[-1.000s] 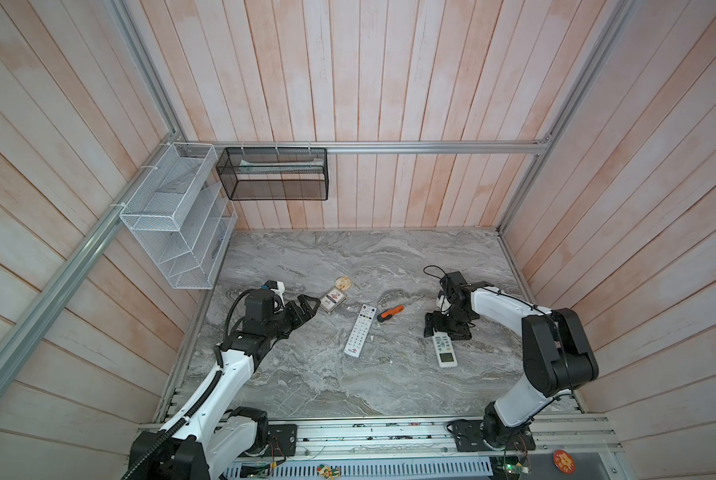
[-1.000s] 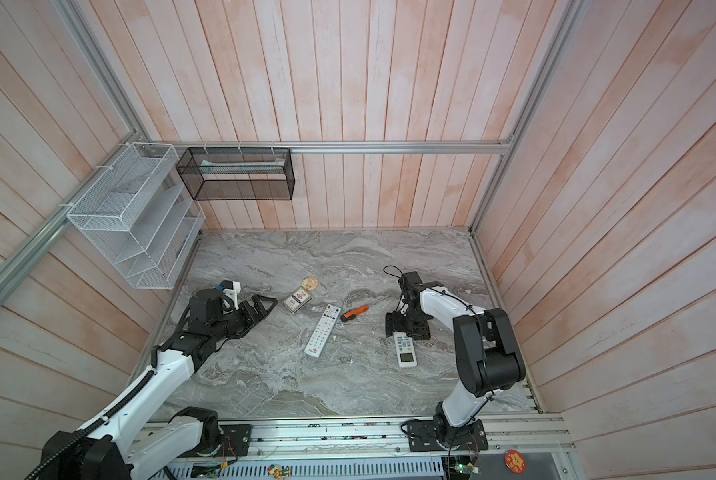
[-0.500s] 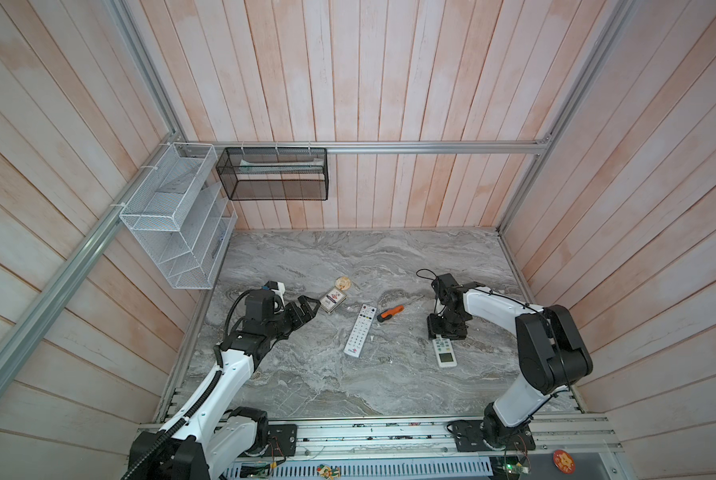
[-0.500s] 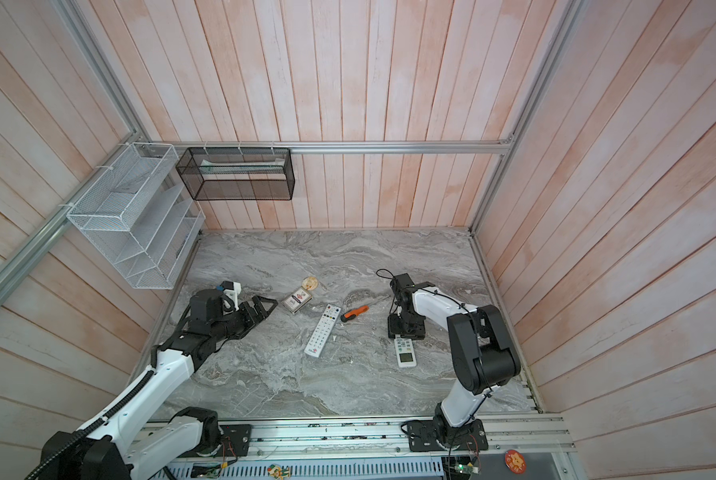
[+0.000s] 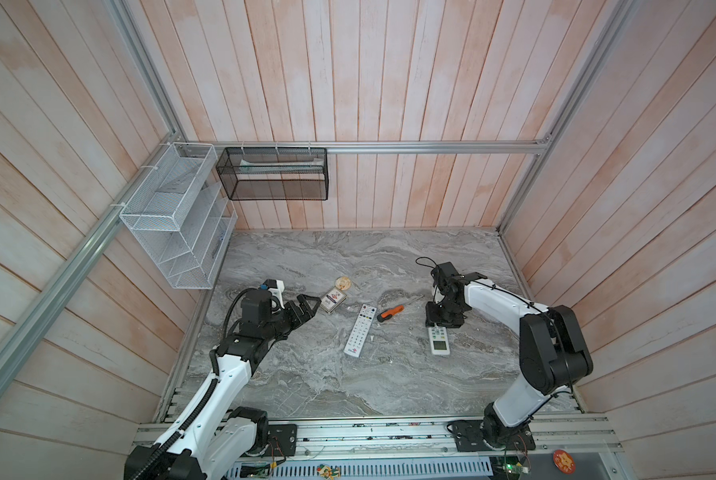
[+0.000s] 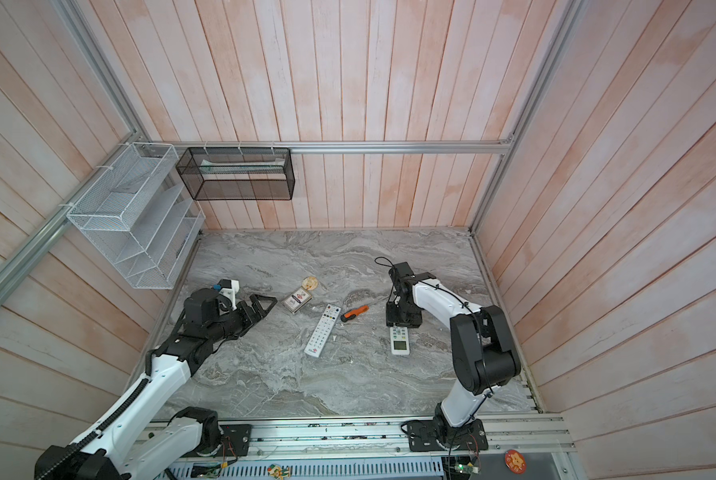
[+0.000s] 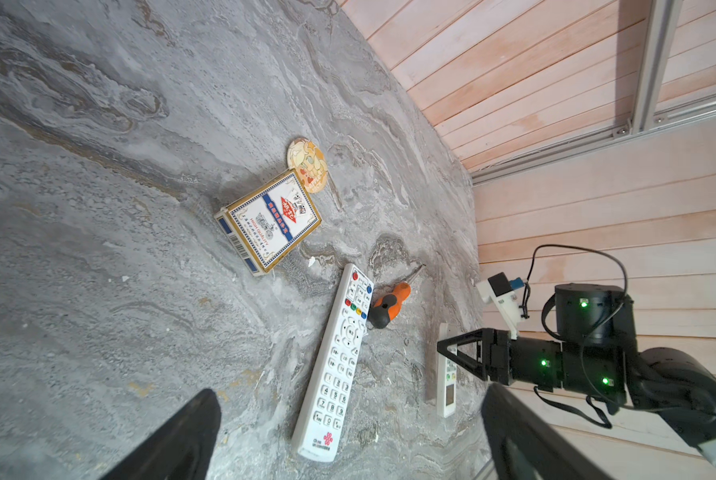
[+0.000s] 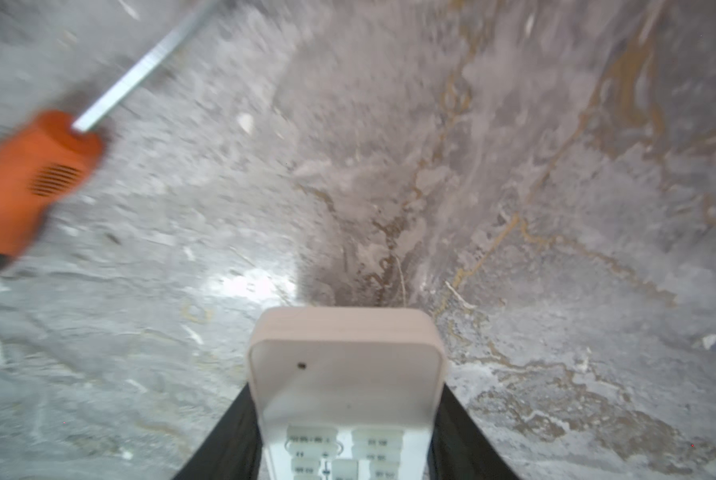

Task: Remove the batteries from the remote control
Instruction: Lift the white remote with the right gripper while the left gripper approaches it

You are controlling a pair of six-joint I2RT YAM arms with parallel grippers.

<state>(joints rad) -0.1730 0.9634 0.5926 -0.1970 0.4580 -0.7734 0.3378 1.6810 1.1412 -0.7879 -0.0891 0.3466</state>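
The remote control is short and white with a small screen, and is held face up just above the marble table to the right. My right gripper points down over its far end. In the right wrist view my right gripper has both black fingers pressed against the sides of the remote control. My left gripper hovers open at the left, holding nothing. The left wrist view shows the remote control under the right gripper. The batteries are hidden.
A long white remote lies in the middle, with an orange-handled screwdriver beside its far end. A card box and a round badge lie near the left gripper. White and black mesh baskets hang on the walls.
My right gripper has closed its fingers onto the far end of the short remote and lifted it slightly. The left arm has moved slightly.
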